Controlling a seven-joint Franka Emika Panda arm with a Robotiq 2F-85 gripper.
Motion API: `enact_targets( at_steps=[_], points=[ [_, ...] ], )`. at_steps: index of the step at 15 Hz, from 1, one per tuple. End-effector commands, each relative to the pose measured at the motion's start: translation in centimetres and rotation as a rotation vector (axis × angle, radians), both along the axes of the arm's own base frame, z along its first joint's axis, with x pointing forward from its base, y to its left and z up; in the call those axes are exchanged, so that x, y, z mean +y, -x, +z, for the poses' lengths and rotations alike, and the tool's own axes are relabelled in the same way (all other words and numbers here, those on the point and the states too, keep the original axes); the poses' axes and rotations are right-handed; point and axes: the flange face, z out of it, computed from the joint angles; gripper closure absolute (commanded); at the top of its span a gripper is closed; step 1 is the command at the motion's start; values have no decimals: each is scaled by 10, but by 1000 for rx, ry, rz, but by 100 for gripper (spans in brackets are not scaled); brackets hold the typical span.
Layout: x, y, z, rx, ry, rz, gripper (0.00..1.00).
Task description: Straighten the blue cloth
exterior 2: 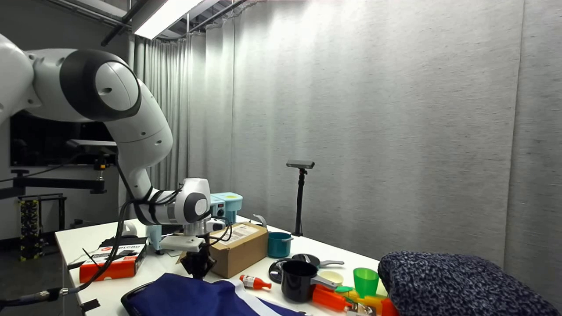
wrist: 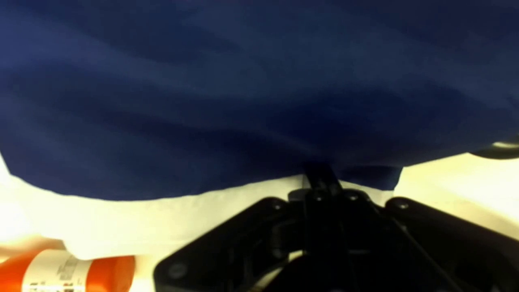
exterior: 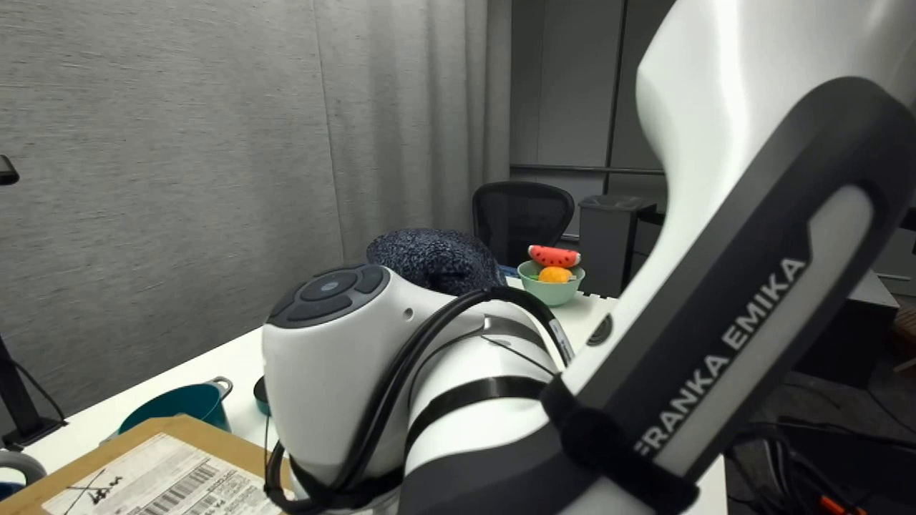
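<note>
The blue cloth (exterior 2: 189,294) lies bunched at the front of the table in an exterior view, with a white strip (exterior 2: 254,303) across it. Part of it rests over a dark rim (exterior 2: 128,303). In the wrist view the cloth (wrist: 182,105) fills the upper half, with a pale band along its lower edge. My gripper (wrist: 322,170) has its fingers together there, tips at the cloth's edge, where creases meet; it looks shut on the cloth. The gripper (exterior 2: 198,270) points down behind the cloth in an exterior view. The arm hides cloth and gripper in an exterior view.
A cardboard box (exterior 2: 241,250) stands right beside the gripper. An orange bottle (exterior 2: 254,282) lies near the cloth. A black pot (exterior 2: 296,281), teal pot (exterior 2: 279,244), green cup (exterior 2: 365,281) and dark fuzzy mound (exterior 2: 456,285) stand farther along. An orange-and-white box (exterior 2: 115,261) sits opposite.
</note>
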Motion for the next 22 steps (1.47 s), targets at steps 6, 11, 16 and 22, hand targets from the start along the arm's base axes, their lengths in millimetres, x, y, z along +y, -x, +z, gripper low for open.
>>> enact_targets(
  at_steps=[6,11,16,22],
  points=[
    [31,-11,-12,-159,-39,138,100],
    [56,-24,-14,-194,-184,136,100],
    [55,-27,0,-158,-251,117,100],
    [26,-7,32,-61,-156,104,100]
  ],
)
